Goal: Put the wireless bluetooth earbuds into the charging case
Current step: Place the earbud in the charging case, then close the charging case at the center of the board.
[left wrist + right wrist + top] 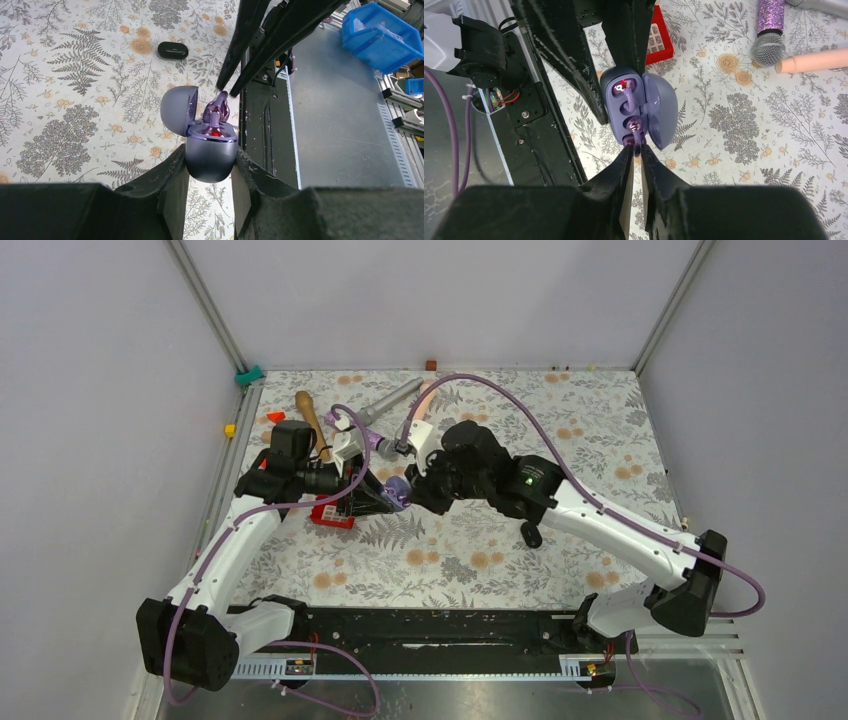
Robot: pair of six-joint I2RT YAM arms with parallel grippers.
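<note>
Above the middle of the worktop (480, 540), the left pincer (210, 167) is clenched on the lower shell of the charging case (207, 145), whose lid is open. The case is smooth, light lavender plastic that probably slips, so gripping its sides below the hinge suits it. The seated earbud (623, 86) glows red. The right pincer (636, 150) pinches the second earbud (634, 131) by its stem at the free well; it is glossy purple, tiny and easily dropped.

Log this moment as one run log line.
left gripper: shut on charging case, lid open | right gripper: shut on earbud, at well | other earbud: seated
</note>
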